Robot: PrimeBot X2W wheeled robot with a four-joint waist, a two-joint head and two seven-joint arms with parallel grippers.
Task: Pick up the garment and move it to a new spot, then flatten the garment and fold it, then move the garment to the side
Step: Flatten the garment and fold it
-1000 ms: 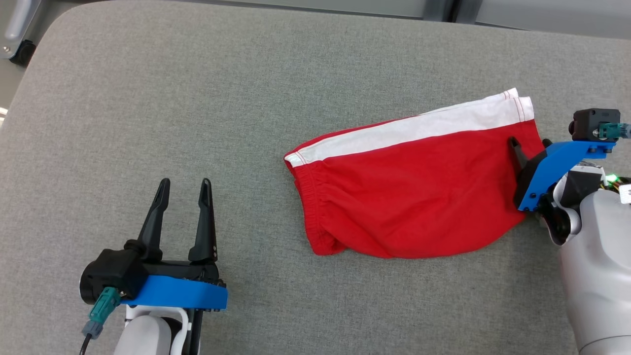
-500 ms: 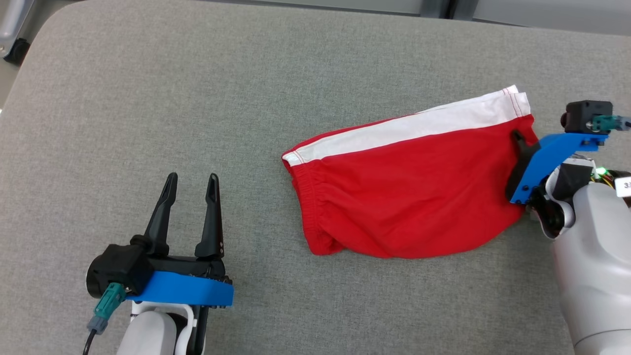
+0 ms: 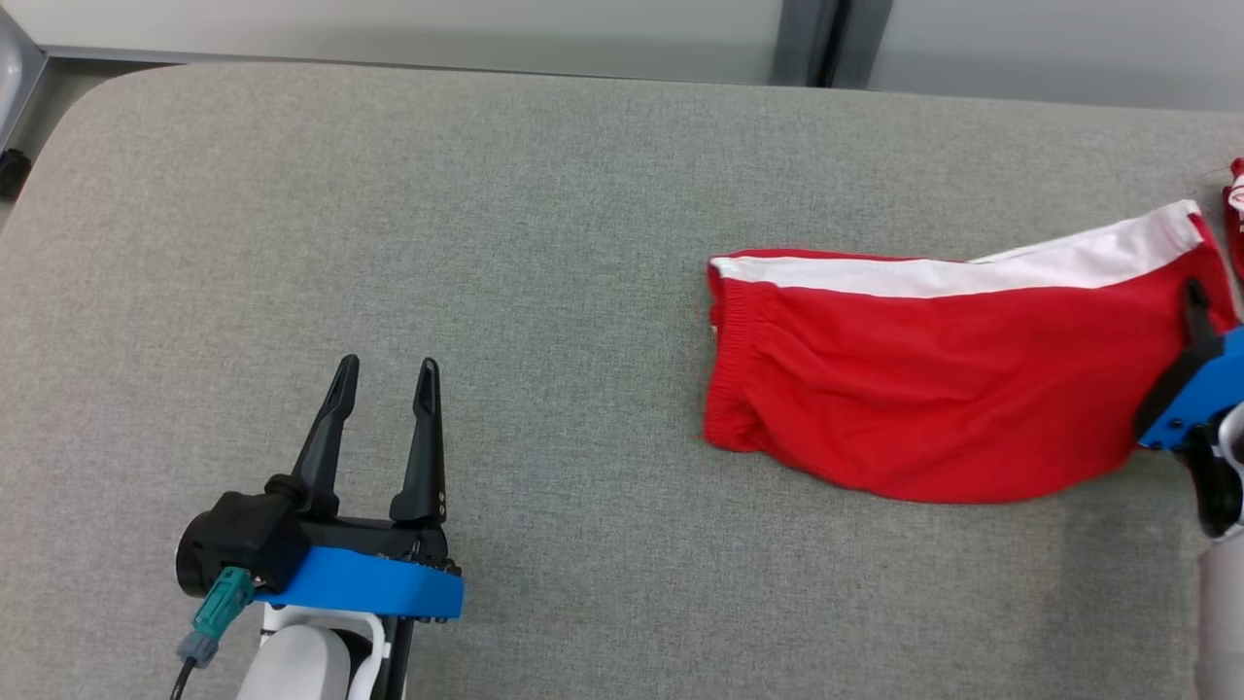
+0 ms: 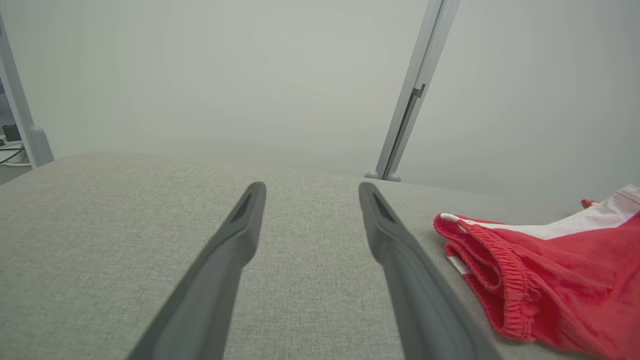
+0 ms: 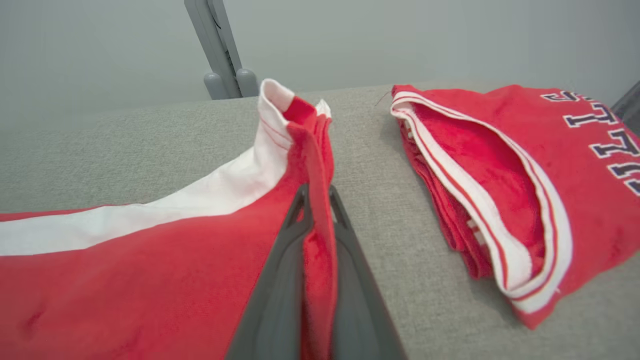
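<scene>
The garment (image 3: 933, 389) is a pair of red shorts with a white side stripe, lying folded flat on the right part of the grey padded table (image 3: 486, 243). My right gripper (image 3: 1193, 297) is shut on its right hem; in the right wrist view the red cloth (image 5: 150, 270) is pinched between the two fingers and stands up in a ridge at the gripper (image 5: 317, 192). My left gripper (image 3: 389, 367) is open and holds nothing at the lower left, well apart from the shorts. The left wrist view has the elastic waistband (image 4: 550, 280) to the right of the gripper (image 4: 311, 190).
A second folded red garment (image 5: 525, 180) with white trim and dark lettering lies just right of the held hem, at the table's right end (image 3: 1234, 219). A grey post (image 3: 807, 39) and pale wall panels stand behind the table's far edge.
My right gripper has shut on the shorts' right hem and dragged them to the right across the table. The head camera has tilted, bringing more of the wall into view. The left gripper stays open.
</scene>
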